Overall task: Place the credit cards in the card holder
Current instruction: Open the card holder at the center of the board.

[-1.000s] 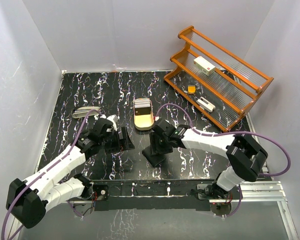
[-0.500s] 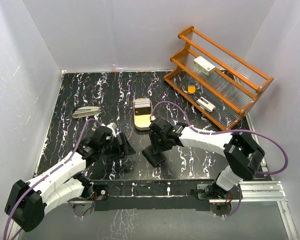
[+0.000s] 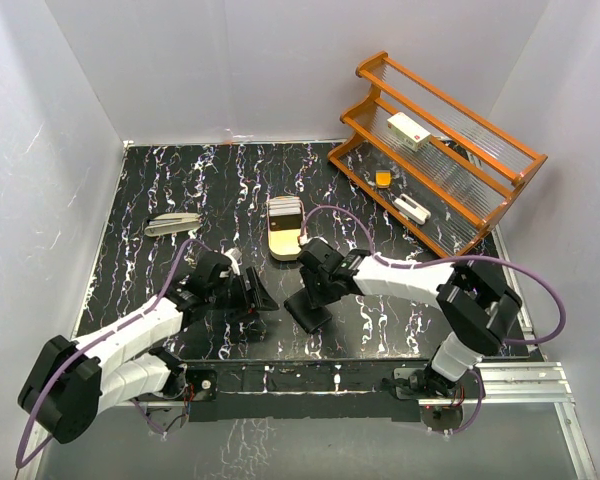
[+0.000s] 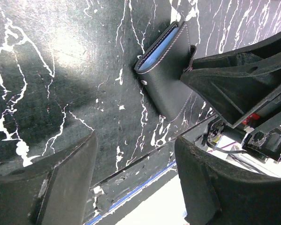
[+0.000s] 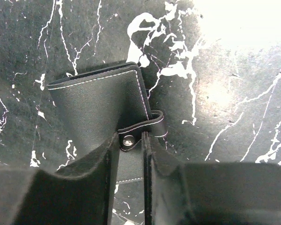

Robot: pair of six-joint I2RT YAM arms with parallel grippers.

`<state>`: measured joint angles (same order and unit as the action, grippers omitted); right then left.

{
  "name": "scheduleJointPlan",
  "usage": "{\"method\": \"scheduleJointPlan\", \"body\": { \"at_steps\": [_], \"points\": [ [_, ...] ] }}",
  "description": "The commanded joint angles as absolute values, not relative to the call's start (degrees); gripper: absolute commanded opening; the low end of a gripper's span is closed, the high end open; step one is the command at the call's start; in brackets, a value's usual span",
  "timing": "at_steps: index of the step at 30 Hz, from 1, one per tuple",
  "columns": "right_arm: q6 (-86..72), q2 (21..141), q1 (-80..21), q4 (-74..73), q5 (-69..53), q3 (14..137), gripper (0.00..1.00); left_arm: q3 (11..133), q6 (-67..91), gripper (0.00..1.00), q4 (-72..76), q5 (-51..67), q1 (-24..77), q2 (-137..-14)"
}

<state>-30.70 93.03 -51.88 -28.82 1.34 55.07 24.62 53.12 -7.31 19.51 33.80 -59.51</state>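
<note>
The card holder (image 3: 312, 314) is a black wallet with white stitching and a snap strap (image 5: 131, 137), lying near the table's front edge. Its blue inner faces (image 4: 165, 43) show at one end. My right gripper (image 3: 317, 290) hangs over it, and its jaws (image 5: 131, 146) are narrowed to a thin gap with the strap's snap tab between the fingertips. My left gripper (image 3: 248, 292) is a hand's width to the left of the card holder, open, with nothing between its fingers (image 4: 65, 187). The credit cards (image 3: 284, 212) lie pale in a cream tray (image 3: 286, 245) behind the grippers.
A wooden rack (image 3: 435, 170) at the back right holds a white box (image 3: 410, 130) and small items. A grey flat object (image 3: 172, 222) lies at the left. The table's front edge (image 4: 131, 173) runs just under my left gripper. White walls enclose the table.
My right gripper's jaws have narrowed round the snap strap. My left gripper has moved right and forward toward the card holder, and its jaws have narrowed a little. The card holder has stayed put.
</note>
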Motion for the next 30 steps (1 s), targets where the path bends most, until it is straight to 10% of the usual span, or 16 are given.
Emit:
{"method": "scheduleJointPlan", "body": {
  "at_steps": [1, 5, 30],
  "points": [
    [-31.7, 92.2, -52.6, -25.2, 5.5, 50.8, 0.16, 24.6, 53.6, 0.64, -5.1, 22.0, 33.6, -60.0],
    [-32.6, 88.5, -52.6, -23.4, 6.5, 48.7, 0.0, 24.6, 53.8, 0.63, -4.3, 22.3, 33.5, -60.7],
    [-48.6, 67.0, -52.6, -7.7, -7.4, 41.4, 0.0, 29.5, 51.7, 0.73, -9.4, 21.7, 33.5, -58.3]
  ]
}}
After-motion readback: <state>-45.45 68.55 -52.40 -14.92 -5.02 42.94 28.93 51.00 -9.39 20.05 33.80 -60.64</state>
